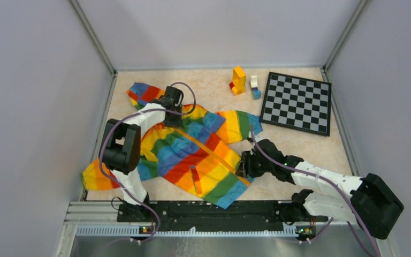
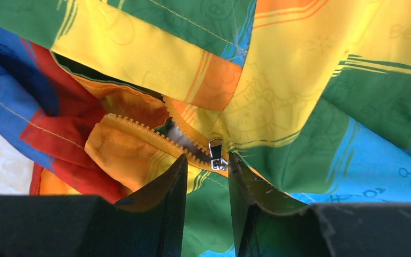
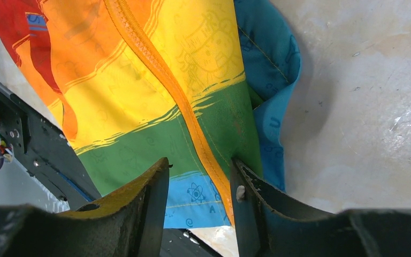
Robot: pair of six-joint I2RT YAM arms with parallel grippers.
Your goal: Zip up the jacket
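L gripper (image 2: 206,160) straddles jacket (image 2: 299,80) zip pull (image 2: 217,154), unclamped.

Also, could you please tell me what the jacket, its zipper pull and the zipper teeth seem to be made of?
The jacket: thin matte woven fabric, judging by its soft folds and stitched seams. The zipper pull: probably metal, silvery with bright glints. The zipper teeth: likely moulded plastic, dull orange, evenly shaped.

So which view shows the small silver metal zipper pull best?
Left wrist: the small silver metal zipper pull sits close and sharp mid-frame. Top external shows only the orange zipper strip of the rainbow-striped fabric jacket; right wrist shows the strip's lower end, no pull.
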